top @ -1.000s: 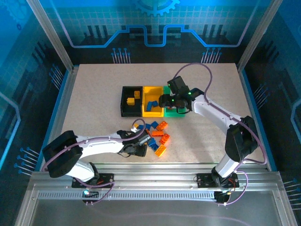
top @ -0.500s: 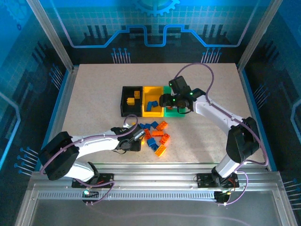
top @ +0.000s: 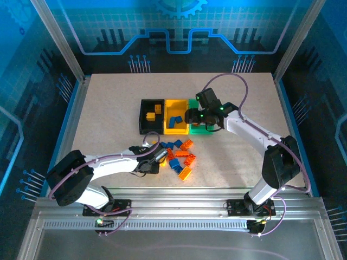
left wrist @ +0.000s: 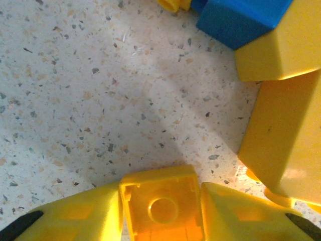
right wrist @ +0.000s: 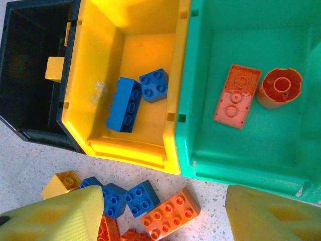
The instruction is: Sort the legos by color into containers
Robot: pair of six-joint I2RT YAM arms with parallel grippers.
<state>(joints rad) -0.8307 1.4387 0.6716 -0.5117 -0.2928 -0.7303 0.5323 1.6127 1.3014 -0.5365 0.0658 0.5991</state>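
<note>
Speckled bench (top: 108, 119) under blue-lit walls, two arms among toy bricks.
Left end effector (top: 154, 164) clamps a yellow brick (left wrist: 160, 208) (hollow underside showing) close to the bench, beside the loose pile (top: 184, 158). Right end effector (top: 192, 116) hangs spread and empty over the green bin (right wrist: 251, 145), which holds two orange pieces; the yellow bin (right wrist: 150, 30) holds two blue bricks, the black bin (right wrist: 25, 75) two yellow ones.

The left claw (left wrist: 160, 223) squeezes a small yellow brick (left wrist: 161, 201) between its two yellow fingers (left wrist: 75, 218). The brick shows its hollow side, with a ring inside. Behind it lies the speckled bench (left wrist: 100, 90). A blue brick (left wrist: 241, 17) and two yellow pieces (left wrist: 286, 130) sit at the right.
</note>
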